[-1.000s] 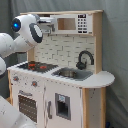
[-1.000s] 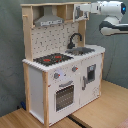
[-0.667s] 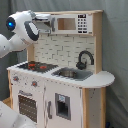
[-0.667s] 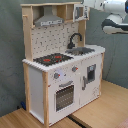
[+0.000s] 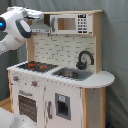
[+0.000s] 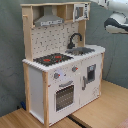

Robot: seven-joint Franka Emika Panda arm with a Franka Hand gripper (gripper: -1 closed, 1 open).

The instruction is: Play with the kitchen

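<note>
The kitchen (image 5: 60, 85) stands upright in both exterior views, made of white panels and pale wood (image 6: 60, 75). It has a black-red hob (image 5: 36, 65), a grey hood (image 5: 41, 27), a black tap (image 5: 84, 59), a sink (image 5: 72, 74) and a windowed oven door (image 5: 27, 106). My white arm (image 5: 17, 30) reaches in from the first exterior view's left, level with the hood. The gripper (image 5: 37, 16) sits by the kitchen's top left corner, mostly hidden. In the second exterior view the arm (image 6: 116, 20) shows at the upper right, beside the kitchen's top shelf.
A toy microwave (image 5: 72, 23) sits at the right end of the top shelf. A grey curtain (image 6: 10, 60) hangs behind the kitchen. The kitchen rests on a pale wooden surface (image 6: 105, 107). Another white part of the robot (image 5: 12, 120) shows at the first exterior view's bottom left.
The arm has drawn back from the kitchen's upper shelf, leftward in the first exterior view and rightward in the second exterior view. The kitchen has not moved.
</note>
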